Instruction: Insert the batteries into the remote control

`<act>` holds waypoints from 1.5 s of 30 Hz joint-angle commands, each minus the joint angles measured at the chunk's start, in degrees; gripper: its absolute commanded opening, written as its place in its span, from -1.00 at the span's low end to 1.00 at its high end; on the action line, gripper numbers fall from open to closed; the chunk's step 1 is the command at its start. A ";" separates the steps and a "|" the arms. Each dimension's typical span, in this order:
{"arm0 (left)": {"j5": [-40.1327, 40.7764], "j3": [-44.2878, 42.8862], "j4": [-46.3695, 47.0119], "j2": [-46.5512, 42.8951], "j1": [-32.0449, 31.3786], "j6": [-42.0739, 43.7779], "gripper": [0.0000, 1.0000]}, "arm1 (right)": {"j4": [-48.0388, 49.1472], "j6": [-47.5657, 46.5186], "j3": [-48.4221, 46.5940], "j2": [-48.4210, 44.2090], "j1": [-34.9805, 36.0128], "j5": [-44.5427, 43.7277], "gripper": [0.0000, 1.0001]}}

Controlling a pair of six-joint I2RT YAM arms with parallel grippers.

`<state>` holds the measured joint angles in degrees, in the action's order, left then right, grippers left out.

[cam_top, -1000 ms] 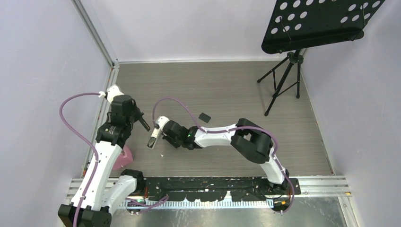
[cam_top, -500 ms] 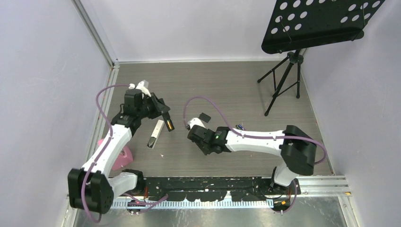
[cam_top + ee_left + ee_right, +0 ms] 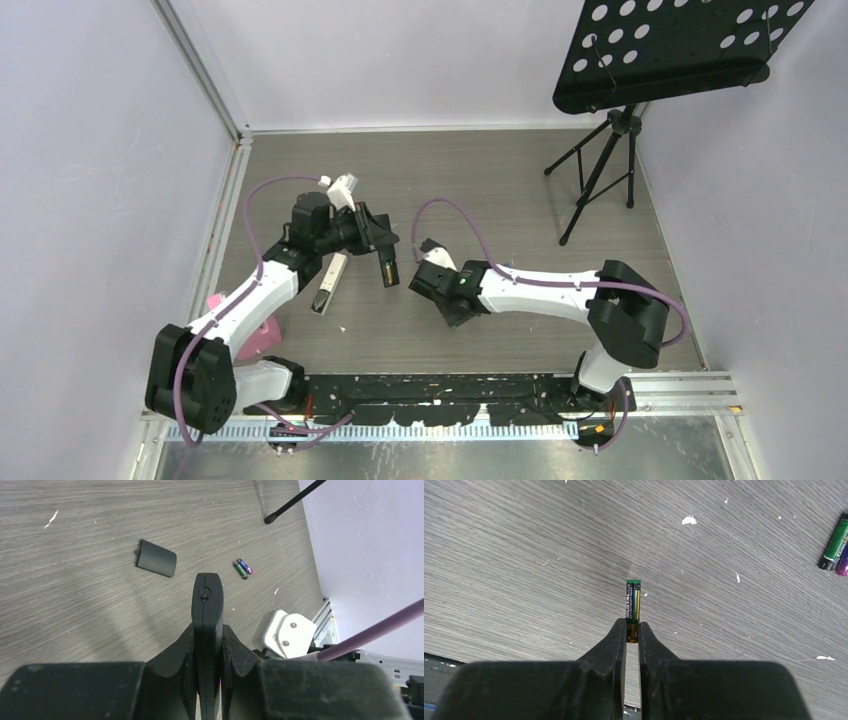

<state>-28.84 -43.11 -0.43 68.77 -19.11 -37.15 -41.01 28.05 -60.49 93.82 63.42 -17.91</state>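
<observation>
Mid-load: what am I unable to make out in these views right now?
Top view: the slim white-and-black object is too small; what it is stays unclear.
Left wrist view: the black remote control in the left gripper shows edge-on, its battery bay hidden.
Right wrist view: the green-and-gold battery has its lower end hidden between the fingers of the right gripper.
Right wrist view: the loose green and purple batteries are cut off by the right edge.

Batteries first, four on the count: one green-and-gold battery [image 3: 633, 605]; one green battery [image 3: 239, 569]; one purple-blue battery [image 3: 247, 568]; one battery in the remote control's bay; one remote control [image 3: 330, 283]; one black battery cover [image 3: 156, 564]; two grippers, left gripper [image 3: 386, 270] and right gripper [image 3: 632, 630]; one music stand [image 3: 680, 50]; one pink block [image 3: 262, 337].
</observation>
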 commanded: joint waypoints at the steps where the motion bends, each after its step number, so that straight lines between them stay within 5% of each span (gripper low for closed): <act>1: -1.83 1.98 8.46 0.85 -0.50 -3.52 -1.00 | 1.58 2.73 -0.15 -5.08 0.07 -2.63 -0.74; 19: 6.17 10.38 31.87 8.56 -10.69 -24.08 -1.00 | 2.82 6.31 -7.54 -16.93 0.10 0.12 -0.71; 45: 3.59 12.17 39.35 9.50 -10.94 -32.37 -1.00 | 2.25 6.07 -8.46 -13.54 -0.05 -0.74 -0.61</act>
<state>-23.94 -31.14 33.58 78.54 -29.89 -67.40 -39.20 33.98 -66.37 80.31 63.40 -17.12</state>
